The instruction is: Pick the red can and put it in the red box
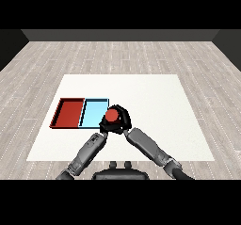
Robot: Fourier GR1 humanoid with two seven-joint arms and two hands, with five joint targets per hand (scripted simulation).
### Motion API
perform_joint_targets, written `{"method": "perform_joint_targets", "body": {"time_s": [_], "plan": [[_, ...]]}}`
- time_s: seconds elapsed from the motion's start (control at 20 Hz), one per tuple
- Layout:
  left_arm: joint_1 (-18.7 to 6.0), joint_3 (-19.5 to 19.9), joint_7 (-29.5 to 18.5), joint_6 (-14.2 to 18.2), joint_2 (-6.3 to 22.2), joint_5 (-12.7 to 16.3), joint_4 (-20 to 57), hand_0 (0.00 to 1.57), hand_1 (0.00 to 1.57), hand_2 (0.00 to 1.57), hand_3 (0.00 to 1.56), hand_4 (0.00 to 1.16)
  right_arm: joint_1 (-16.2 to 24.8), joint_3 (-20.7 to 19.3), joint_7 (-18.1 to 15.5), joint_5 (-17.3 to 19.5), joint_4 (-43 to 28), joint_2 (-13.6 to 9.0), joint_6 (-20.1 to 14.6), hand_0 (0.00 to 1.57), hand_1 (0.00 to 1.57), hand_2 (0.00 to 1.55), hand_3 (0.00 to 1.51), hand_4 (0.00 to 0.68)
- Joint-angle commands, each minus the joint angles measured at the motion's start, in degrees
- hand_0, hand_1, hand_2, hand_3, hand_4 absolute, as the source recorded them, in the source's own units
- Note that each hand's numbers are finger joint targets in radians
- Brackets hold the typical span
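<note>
Red tray (69, 112): lying at the left of the white table (155, 106), its long side touching the light blue tray; nothing is showing inside it.

Light blue tray (92, 112): sitting just right of the red tray; its right edge is being overlapped by the hand holding the can.

Left hand (102, 126): reaching up from the lower left on its grey forearm, ending just below the light blue tray's near right corner. Its fingers are running into the dark shape of the other hand, so I cannot tell whether they are straight or curled.

Red can (112, 116): showing as a round red top, sitting inside the right hand's grasp, just beside the light blue tray's right edge and apart from the red tray. Its body is being hidden by the fingers, and whether it is resting on the table or being held above it is unclear.

Right hand (122, 119): coming in from the lower right, its black fingers curling round the red can and clamping it.
</note>
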Motion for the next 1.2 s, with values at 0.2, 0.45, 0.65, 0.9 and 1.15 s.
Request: {"method": "perform_joint_targets", "body": {"time_s": [0.2, 0.45, 0.65, 0.9, 1.15], "plan": [[-2.76, 2.83, -2.61, 5.58, -0.60, 0.19, 3.98, 1.57, 1.57, 1.52, 1.41, 1.00, 3.40, 0.99, -0.37, 1.28, -1.90, 0.63, 1.24, 1.47, 1.47, 1.45, 1.38, 0.609], [-3.81, -2.08, -1.98, 12.07, -0.85, 1.91, 0.29, 1.57, 1.57, 1.53, 1.43, 0.97, -0.54, 1.63, 1.68, -2.56, -3.13, 0.63, -2.22, 1.45, 1.45, 1.44, 1.38, 0.597], [-3.07, 1.06, -2.11, 9.72, -0.86, -0.97, 0.92, 1.57, 1.57, 1.53, 1.45, 1.12, 2.63, 0.47, 2.25, 2.48, -3.01, 0.04, 0.48, 0.00, 0.00, 0.00, 0.00, 0.000], [-3.99, 3.60, -0.58, 7.81, -0.23, -2.59, -0.10, 1.57, 1.57, 1.53, 1.45, 1.12, 2.09, -1.98, 4.84, 5.73, -3.12, 0.63, 2.72, 0.00, 0.00, 0.00, 0.00, 0.000], [-0.13, -1.25, 3.70, 11.51, -0.88, -5.60, -5.42, 1.57, 1.57, 1.57, 1.50, 1.14, 3.12, -4.53, 1.18, 5.39, -0.57, 0.64, 5.96, 0.00, 0.00, 0.00, 0.00, 0.000]]}}
